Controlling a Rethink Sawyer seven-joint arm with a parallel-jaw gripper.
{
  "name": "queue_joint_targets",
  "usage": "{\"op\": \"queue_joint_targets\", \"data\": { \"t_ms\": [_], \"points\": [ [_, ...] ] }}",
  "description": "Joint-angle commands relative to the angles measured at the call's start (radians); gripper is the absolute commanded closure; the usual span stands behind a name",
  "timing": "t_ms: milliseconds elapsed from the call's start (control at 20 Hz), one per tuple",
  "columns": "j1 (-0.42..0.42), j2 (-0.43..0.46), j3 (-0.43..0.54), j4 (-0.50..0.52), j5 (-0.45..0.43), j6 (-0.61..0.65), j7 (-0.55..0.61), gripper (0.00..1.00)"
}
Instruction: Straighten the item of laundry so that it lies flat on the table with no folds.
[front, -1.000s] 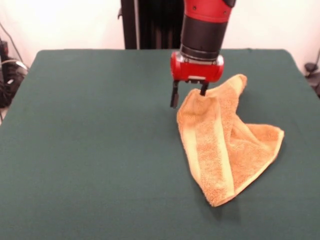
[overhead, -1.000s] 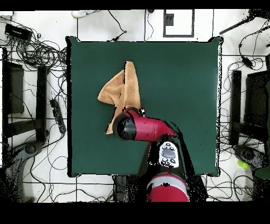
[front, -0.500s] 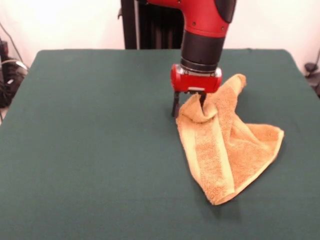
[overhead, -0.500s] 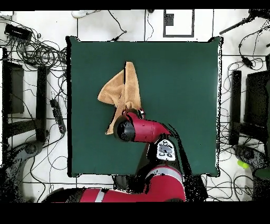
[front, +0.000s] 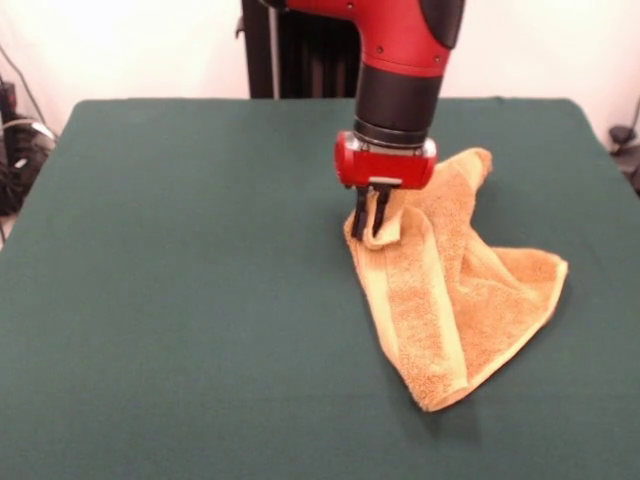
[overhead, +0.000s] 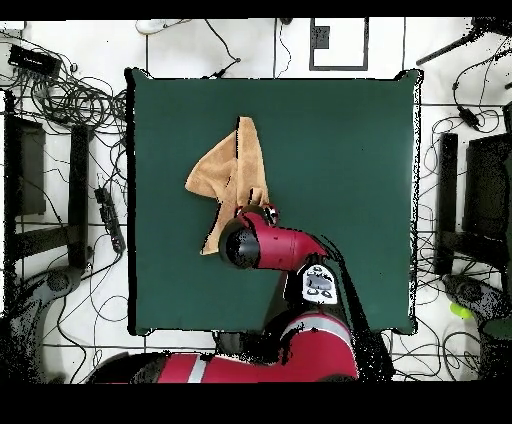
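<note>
The orange-tan towel (front: 460, 300) lies crumpled and folded over on the right half of the green table (front: 180, 300), with a paler band running down its left fold. My gripper (front: 368, 232) stands at the towel's upper left corner, shut on a pinch of that edge, which curls up between the fingers. In the overhead view the towel (overhead: 228, 175) lies left of the table's (overhead: 340, 150) middle, and the red arm covers its lower end, hiding the gripper.
Cables and dark equipment (overhead: 70, 150) lie on the floor around the table. A black post (front: 300, 50) rises behind the far edge of the table.
The fingers, open astride the towel's corner a second ago, have come down and closed on the edge, bunching the cloth.
</note>
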Motion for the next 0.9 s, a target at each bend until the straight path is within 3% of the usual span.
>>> {"op": "queue_joint_targets", "data": {
  "t_ms": [50, 400, 900],
  "points": [
    [-0.023, 0.039, 0.117, 0.011, 0.043, -0.052, 0.231, 1.0],
    [-0.221, 0.03, 0.244, 0.088, -0.068, -0.102, 0.182, 1.0],
    [-0.496, 0.08, 0.367, 0.106, -0.264, -0.107, 0.101, 1.0]
  ]
}}
